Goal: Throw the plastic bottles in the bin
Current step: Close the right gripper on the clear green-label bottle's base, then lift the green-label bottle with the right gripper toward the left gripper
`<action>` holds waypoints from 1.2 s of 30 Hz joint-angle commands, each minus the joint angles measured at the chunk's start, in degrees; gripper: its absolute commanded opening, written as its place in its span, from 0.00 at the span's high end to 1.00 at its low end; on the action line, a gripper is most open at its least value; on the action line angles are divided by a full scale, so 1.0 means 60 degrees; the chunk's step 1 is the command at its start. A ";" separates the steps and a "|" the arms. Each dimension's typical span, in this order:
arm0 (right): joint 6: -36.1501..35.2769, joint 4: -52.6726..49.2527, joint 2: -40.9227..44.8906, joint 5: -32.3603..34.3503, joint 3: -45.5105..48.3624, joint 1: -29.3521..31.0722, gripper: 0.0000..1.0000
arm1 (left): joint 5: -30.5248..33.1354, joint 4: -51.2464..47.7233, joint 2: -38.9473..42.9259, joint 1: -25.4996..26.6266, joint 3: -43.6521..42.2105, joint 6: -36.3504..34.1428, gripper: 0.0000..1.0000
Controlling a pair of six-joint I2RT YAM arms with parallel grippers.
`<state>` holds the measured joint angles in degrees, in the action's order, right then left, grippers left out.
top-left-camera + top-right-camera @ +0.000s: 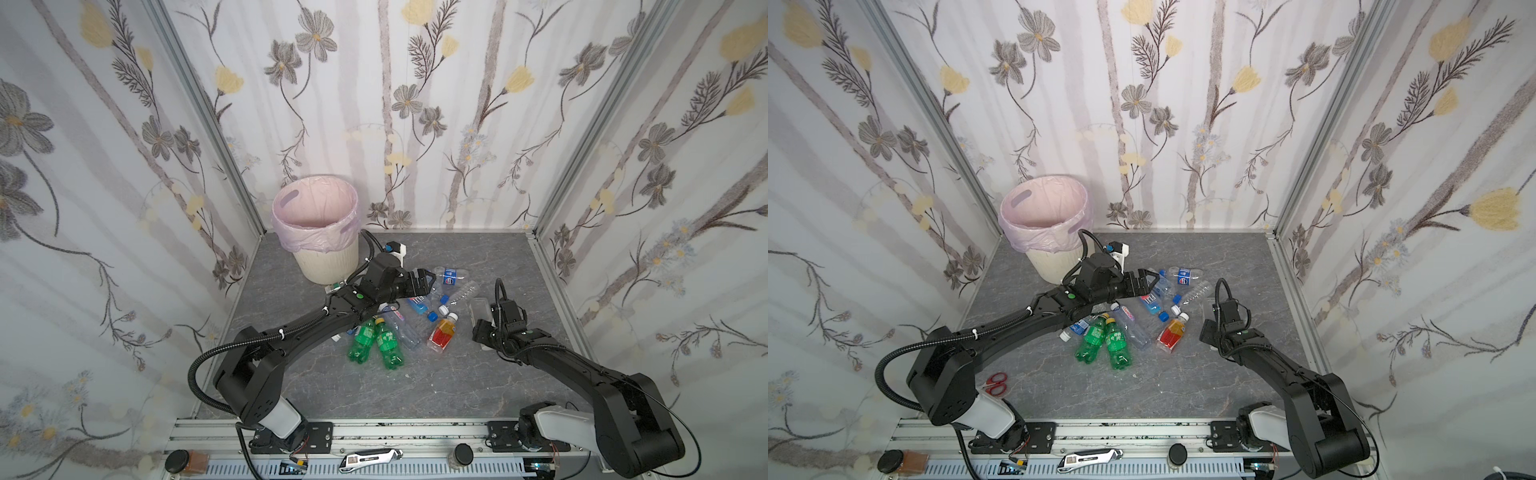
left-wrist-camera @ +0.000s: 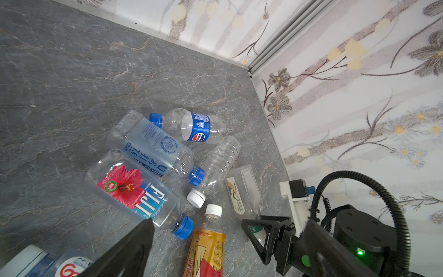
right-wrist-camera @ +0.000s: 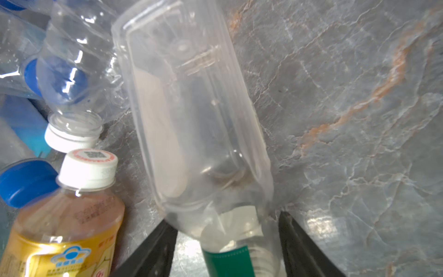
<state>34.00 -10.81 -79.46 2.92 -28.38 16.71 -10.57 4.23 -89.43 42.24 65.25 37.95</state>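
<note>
Out behind the left gripper's wrist, the bin [image 1: 328,266] stands upright, its pink liner [image 1: 307,239] folded over the rim. The left gripper [image 1: 428,279] hangs over the plastic bottles [image 1: 399,320], jaws spread wide and nothing in them.

Right under those jaws lies the Fiji bottle [image 2: 134,189], flat on its side. It shows a red hibiscus and "FIJI" in white, and its blue cap is nearest the jaw tip. Just beyond it the pale-blue-labelled bottle [image 2: 153,148] runs parallel, cap the same way. Farther out the Pepsi bottle [image 2: 194,127], logo plain to see, lies crosswise.

Back along the left forearm the green bottles [image 1: 374,343] lie side by side, necks toward the arm. The orange-red bottle [image 3: 62,227] lies just beside the right jaws, and its white cap, which carries a QR code, points away from them.

The right gripper [image 3: 225,218] has the neck of the clear flat bottle [image 3: 191,120] between its jaws. The bottle's base points straight out, its long axis in line with the fingers. Its green neck band is too blurred to read. The jaws stand part open, but I cannot tell whether they pinch the bottle.
</note>
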 commanded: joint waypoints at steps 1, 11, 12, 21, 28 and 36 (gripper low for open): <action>0.0029 0.0261 -0.0024 -0.0286 0.0071 0.0009 0.37 | 0.0018 0.0306 -0.0028 0.0042 0.0111 0.0130 0.00; -0.0020 0.0481 -0.0264 -0.0536 0.0075 0.0056 0.61 | 0.0064 0.0306 0.0046 0.0050 0.0012 0.0163 0.00; -0.0026 0.0465 -0.0228 -0.0570 0.0051 0.0049 0.64 | 0.0057 0.0306 0.0037 0.0039 0.0021 0.0176 0.00; -0.0201 -0.0090 0.0762 -0.1213 -0.0847 0.0071 0.69 | -0.0019 0.0306 -0.0007 0.0057 0.0347 -0.0021 0.00; -0.0412 -0.0040 0.1027 -0.2275 -0.1990 0.0283 0.69 | -0.0283 0.0291 -0.0252 0.0048 0.0993 -0.0444 0.00; -0.0622 0.0397 0.0804 -0.2719 -0.3240 0.1107 0.70 | -0.0789 0.0277 -0.0791 -0.0050 0.2048 -0.0427 0.00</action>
<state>31.40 -11.88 -74.02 -11.05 -45.91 22.11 -13.37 4.19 -93.38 42.26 75.50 35.79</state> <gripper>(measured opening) 0.384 0.997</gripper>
